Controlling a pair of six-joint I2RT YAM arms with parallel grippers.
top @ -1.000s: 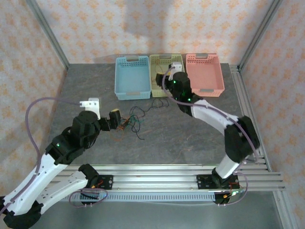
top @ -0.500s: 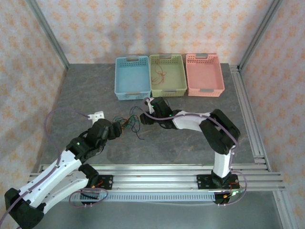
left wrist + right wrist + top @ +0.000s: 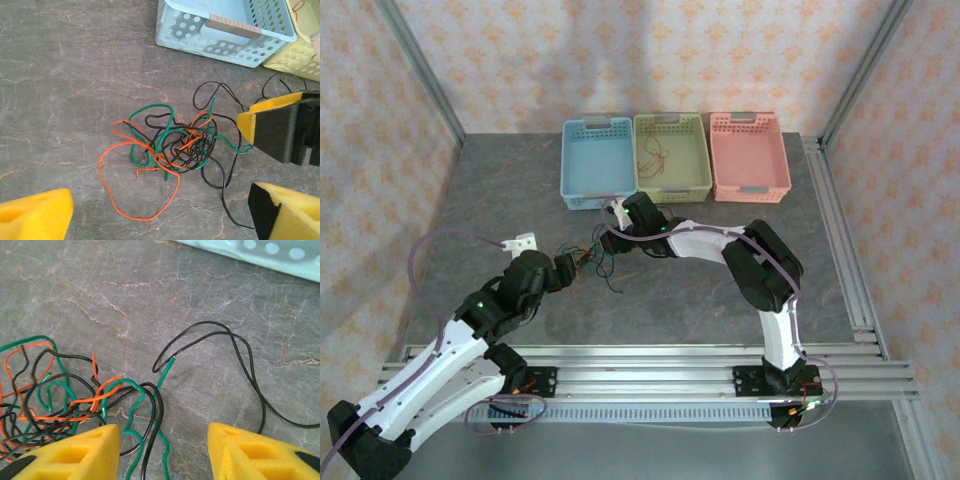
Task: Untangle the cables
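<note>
Two pincers are at the knot, the right one down low, the left one higher up. Your cables lie in a loose tangle on the grey table, near its middle and just in front of the blue basket. From the left wrist you get the clearest look: black, green and orange strands wound through each other. An orange loop spills out toward the camera, and thin black ends trail off to the right.

Your left gripper sits just left of the tangle. In its own view the yellow foam pads stand wide apart at the bottom corners. Between them there is only table and that orange loop, so the pincer is holding nothing.

Your right gripper comes in from the far right side of the tangle. Its jaws are apart too. At the bottom of its own view sit its two yellow fingers, and a green wire and a black one run down into the gap between them. The fingers are not closed on either strand. A long black loop arcs away to the right across the table.

Behind all this, the yellow-green basket has a red-orange wire lying inside it. The pink basket stands just beside that one, to the right.
</note>
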